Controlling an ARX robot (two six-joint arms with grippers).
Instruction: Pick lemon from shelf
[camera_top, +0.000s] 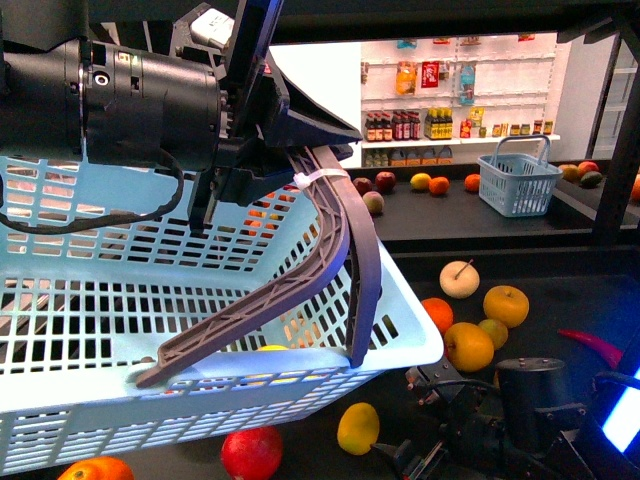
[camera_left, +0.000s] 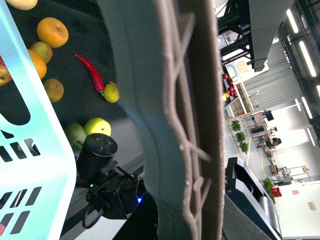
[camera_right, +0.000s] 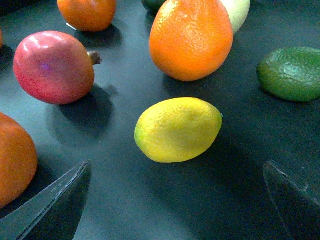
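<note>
The lemon lies on its side on the dark tray of the shelf, free of any grip. The right hand hovers just before the lemon, spread wide, and its two dark fingers stand on either side of the lemon without touching it. Beyond the lemon sits an orange, a red round fruit rests to one side of the lemon, and a green avocado lies on the other side. In the front view the lemon is just below the lip of a pale blue basket. Above the lemon, the left hand is clamped on the basket's grey handle, holding the basket up.
</note>
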